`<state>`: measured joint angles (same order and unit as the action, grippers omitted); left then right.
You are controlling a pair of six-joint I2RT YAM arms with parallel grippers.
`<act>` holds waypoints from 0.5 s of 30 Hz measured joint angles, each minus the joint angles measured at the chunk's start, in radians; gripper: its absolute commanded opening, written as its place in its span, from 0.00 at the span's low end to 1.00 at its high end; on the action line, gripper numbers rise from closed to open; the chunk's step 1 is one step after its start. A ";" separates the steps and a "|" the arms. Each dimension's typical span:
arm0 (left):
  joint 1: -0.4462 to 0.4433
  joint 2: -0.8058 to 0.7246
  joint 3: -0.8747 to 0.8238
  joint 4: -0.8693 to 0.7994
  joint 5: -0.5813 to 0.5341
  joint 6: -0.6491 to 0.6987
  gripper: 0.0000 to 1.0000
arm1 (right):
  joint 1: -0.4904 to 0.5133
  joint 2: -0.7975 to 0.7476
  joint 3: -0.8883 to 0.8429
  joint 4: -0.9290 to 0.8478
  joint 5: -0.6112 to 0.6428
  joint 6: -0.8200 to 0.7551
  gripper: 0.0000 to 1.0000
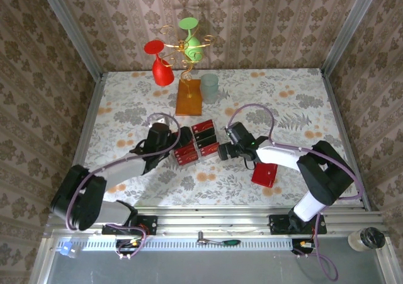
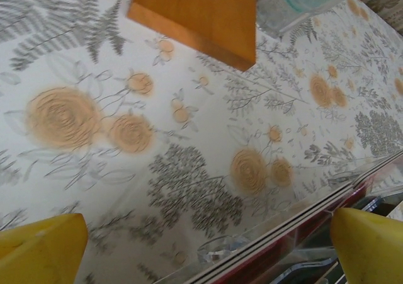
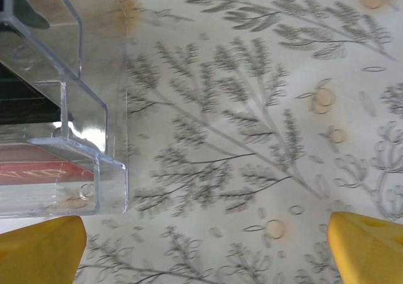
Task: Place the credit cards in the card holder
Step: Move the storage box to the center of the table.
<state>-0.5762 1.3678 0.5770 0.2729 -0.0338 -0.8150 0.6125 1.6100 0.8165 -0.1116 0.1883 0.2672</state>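
The credit cards [image 1: 196, 142], red and dark, lie in rows in a clear plastic tray [image 1: 189, 147] at mid-table. The card holder [image 1: 264, 174], a flat red wallet, lies closed to the tray's right, beside the right arm. My left gripper [image 1: 176, 140] sits at the tray's left edge, and my right gripper [image 1: 225, 150] at its right edge. In the left wrist view the left gripper [image 2: 204, 252] is open over bare cloth, with the tray rim [image 2: 296, 221] crossing the lower right. The right gripper [image 3: 204, 252] is open, with the tray corner [image 3: 107, 170] and a red card [image 3: 38, 170] at its left.
A wire stand on an orange-brown base [image 1: 188, 97] holds a red glass [image 1: 162, 67] and a green glass [image 1: 191, 41] at the back. A translucent cup [image 1: 209, 87] stands next to it. The base [image 2: 195, 16] lies ahead of the left gripper. Patterned walls close three sides.
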 measured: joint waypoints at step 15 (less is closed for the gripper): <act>-0.047 0.393 0.363 0.103 0.057 0.005 1.00 | -0.213 -0.001 0.023 -0.071 0.000 0.029 0.99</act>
<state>-0.6235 1.7603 0.9401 0.3759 0.0231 -0.8104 0.3996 1.6093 0.8391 -0.1825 0.1883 0.2962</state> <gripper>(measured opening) 0.999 0.987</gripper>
